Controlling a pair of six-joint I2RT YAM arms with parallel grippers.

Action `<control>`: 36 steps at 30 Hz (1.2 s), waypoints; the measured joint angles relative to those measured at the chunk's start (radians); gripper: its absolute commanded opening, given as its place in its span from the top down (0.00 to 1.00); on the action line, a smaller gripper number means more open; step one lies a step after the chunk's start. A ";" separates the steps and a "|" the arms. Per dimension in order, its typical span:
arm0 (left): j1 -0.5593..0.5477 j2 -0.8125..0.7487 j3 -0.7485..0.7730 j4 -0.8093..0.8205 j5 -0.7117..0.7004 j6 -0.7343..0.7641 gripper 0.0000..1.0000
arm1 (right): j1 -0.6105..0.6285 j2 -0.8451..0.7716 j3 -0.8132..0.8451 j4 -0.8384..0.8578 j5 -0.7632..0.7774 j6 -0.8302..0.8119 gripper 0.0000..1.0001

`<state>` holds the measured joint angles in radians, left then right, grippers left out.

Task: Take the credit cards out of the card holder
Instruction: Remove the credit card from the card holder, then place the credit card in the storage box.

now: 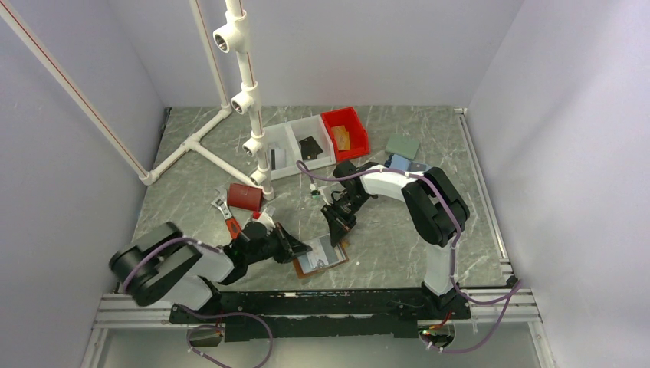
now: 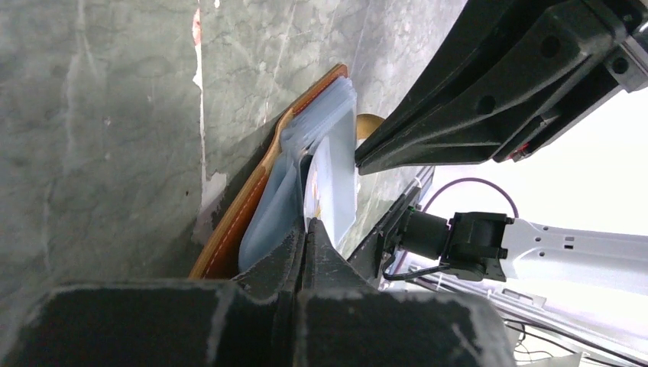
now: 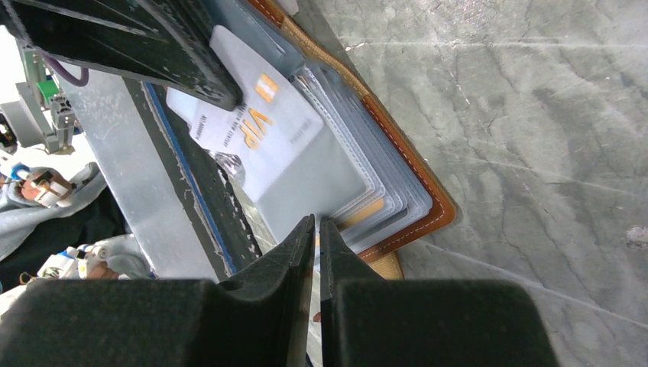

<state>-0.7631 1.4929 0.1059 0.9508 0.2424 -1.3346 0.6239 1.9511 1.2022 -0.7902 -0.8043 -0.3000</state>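
Looking down from the top, the card holder (image 1: 323, 260) is lying open flat on the grey-green marbled table (image 1: 460, 230), close to the near edge and right between the two arms. It's brown leather with pale stitching round the rim, and inside there's a stack of clear, bluish plastic sleeves fanned out like pages. A pale grey credit card (image 3: 260, 130) with "VIP" in orange letters is being pulled out of the top sleeve by the left gripper, and an orange-ish edge of something peeks out from a lower sleeve, too little of it to tell what. The left gripper (image 1: 295, 247) comes in low from the left with its jaws pressed tight together, tips right at the holder's left edge against the sleeves, with the card caught in there. The right gripper (image 3: 315, 223) reaches down from the far side, jaws almost together with just a slit, pinching the edge of the top sleeve.
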 measured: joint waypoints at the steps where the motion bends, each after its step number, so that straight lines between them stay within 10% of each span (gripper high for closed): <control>1: 0.000 -0.048 0.001 -0.060 -0.008 0.009 1.00 | 0.000 0.000 0.000 0.000 0.000 0.000 0.89; 21: 0.001 -0.916 -0.009 -0.853 -0.138 0.203 1.00 | 0.011 -0.016 0.005 -0.016 -0.012 -0.043 0.69; 36: 0.001 -0.942 -0.009 -0.825 -0.097 0.321 1.00 | 0.014 -0.170 0.002 0.004 0.014 -0.175 0.56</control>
<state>-0.7624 0.5510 0.0971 0.1257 0.1459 -1.0134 0.6384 1.7809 1.2037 -0.7860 -0.7902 -0.4755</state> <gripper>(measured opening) 0.013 0.423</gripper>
